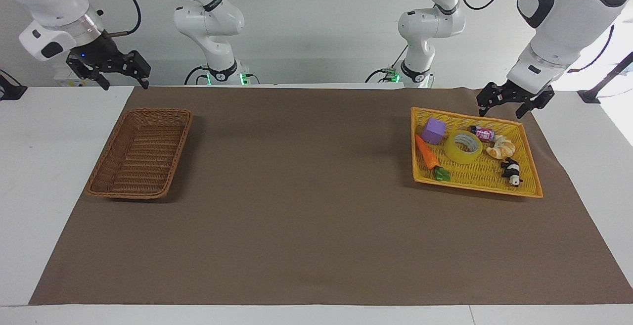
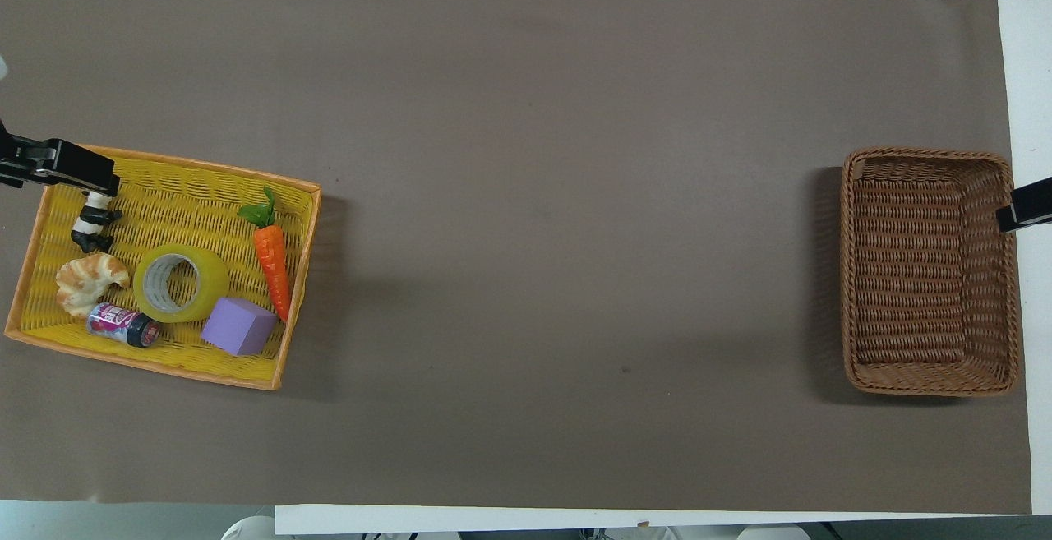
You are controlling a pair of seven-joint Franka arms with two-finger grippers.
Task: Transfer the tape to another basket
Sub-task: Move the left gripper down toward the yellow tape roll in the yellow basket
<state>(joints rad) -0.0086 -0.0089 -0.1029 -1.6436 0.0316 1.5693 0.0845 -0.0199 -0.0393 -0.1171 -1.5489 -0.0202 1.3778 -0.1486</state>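
Glossy yellow tape (image 1: 463, 147) ring in flat woven tray (image 1: 524, 186) — ribbed wicker basket (image 1: 141, 152) bare, left tool (image 1: 514, 101), right tool (image 1: 110, 70) both spread wide.

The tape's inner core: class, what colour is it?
Pale grey-white, inside the yellow tape; clearest in the overhead view.

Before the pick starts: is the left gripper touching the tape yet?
Apart. In the facing view the left gripper hangs open above the yellow tray's edge nearest the robots, while the tape lies flat inside the tray.
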